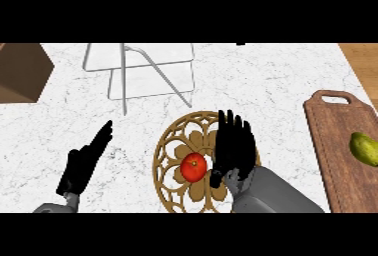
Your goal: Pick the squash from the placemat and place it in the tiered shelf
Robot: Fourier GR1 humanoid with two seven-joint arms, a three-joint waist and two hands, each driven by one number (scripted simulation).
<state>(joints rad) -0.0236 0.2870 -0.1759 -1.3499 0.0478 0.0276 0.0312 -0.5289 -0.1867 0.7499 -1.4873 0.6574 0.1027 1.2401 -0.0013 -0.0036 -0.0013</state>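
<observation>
Right hand flat over the mat, squash just beside it

White marble worktop (280,75) carries the white wire tiered shelf (148,70); round tan openwork placemat (173,145) holds the red-orange squash (193,167); right hand (235,145) hovers with fingers straight, empty; left hand (85,160) hovers open, empty.

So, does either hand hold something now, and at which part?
Nothing is held. The right hand is open beside the squash on the placemat, fingers straight. The left hand is open, over the bare counter.
</observation>
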